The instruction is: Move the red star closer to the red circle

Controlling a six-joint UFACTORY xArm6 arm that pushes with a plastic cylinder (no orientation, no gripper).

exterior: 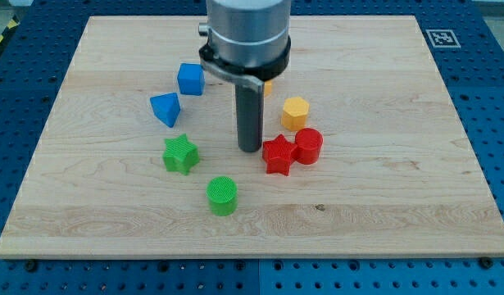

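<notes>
Red star (277,156) sits mid-bench, touching the red circle (308,146) on its right side in the view. My tip (250,148), a bare rod end effector with no jaws, stands just left of the star; circle lies directly beyond.

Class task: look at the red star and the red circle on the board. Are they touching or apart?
Touching. The camera view shows the red star pressed against the red circle, with no board visible between them. My tip stands just to the star's left.
</notes>
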